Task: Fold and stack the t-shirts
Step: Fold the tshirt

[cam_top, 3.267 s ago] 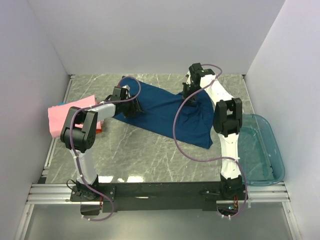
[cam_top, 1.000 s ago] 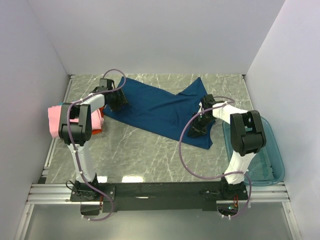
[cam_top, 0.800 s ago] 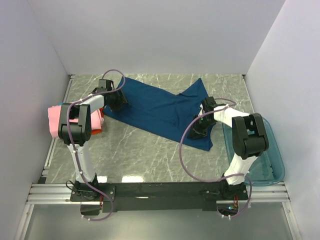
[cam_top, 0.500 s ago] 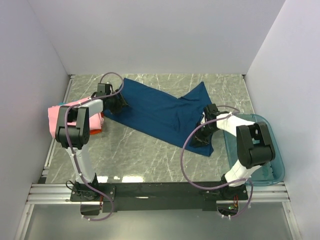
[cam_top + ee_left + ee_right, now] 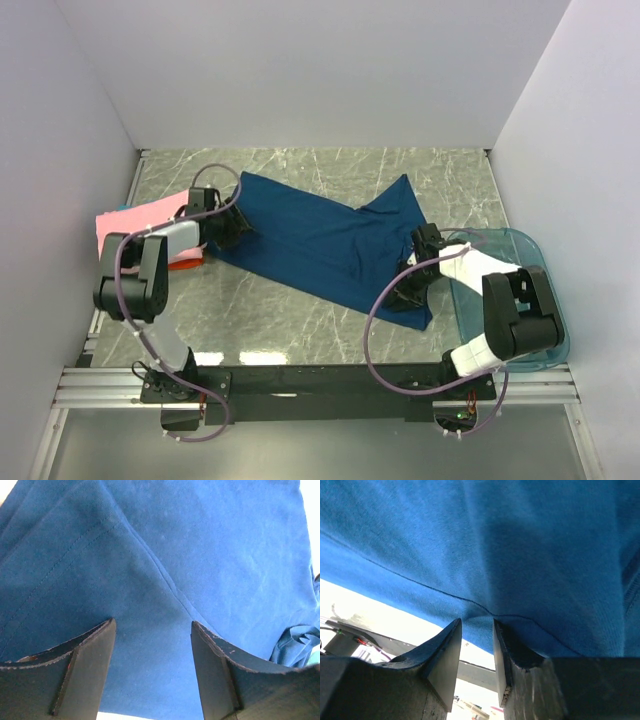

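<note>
Grey marble table (image 5: 300, 320). Spread between the two pincers: navy t-shirt (image 5: 310, 230). Hem under the part-open right gripper (image 5: 477, 625). On the left gripper (image 5: 152, 627), jaws wide, flat cloth at its tips.

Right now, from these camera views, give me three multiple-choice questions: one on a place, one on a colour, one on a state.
1. Where does the translucent teal plastic tub sit?
A) the far left corner
B) the right edge of the marble table
C) the far middle

2. What colour is the soft cloth t-shirt at the table's left edge?
A) white
B) green
C) pink

3. How is the right tool?
A) part open at the hem of the large dark navy-blue cloth t-shirt
B) wide open over bare table
C) inside the tub

Answers:
1 B: the top view shows the tub along the right edge, beside the right arm.
2 C: pink cloth lies by the left wall.
3 A: the right wrist view shows part-open fingers at the blue hem.
</note>
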Robot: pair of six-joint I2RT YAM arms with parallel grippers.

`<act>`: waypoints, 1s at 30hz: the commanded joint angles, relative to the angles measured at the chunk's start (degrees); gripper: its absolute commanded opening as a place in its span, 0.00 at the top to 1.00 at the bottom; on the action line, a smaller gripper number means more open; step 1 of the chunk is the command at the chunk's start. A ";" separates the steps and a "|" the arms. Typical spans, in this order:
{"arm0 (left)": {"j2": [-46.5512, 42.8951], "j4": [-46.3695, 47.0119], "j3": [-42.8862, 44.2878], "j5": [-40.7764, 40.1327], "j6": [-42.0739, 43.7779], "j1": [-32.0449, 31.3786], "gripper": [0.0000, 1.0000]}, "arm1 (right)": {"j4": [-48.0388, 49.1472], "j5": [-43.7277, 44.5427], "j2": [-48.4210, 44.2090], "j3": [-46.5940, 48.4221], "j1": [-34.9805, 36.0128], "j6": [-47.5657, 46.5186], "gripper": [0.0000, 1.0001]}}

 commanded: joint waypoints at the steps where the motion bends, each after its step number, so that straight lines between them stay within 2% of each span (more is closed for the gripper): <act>1: -3.28 -5.11 -7.03 -2.73 -1.95 0.21 0.31 | -5.23 8.00 -0.58 -3.44 0.40 0.00 0.60; 10: -14.35 -4.93 -17.41 -2.55 -5.12 -0.23 0.30 | -9.36 9.23 -6.82 -3.70 0.31 1.32 0.60; 16: -18.49 -7.82 -14.80 -2.81 -4.95 -2.08 0.30 | -13.39 8.97 -8.41 2.17 0.58 0.35 0.60; 19: -19.99 -8.80 -11.63 -3.96 -4.34 -3.13 0.30 | -15.51 8.79 -9.03 8.67 1.71 -0.09 0.60; 22: -19.03 -7.75 -9.26 -3.35 -3.72 -4.10 0.29 | -14.91 7.39 -6.92 14.48 3.21 -0.53 0.60; 30: -12.36 -2.12 -6.87 -0.54 -3.37 -7.00 0.30 | -8.40 2.99 8.27 22.75 11.81 -0.62 0.60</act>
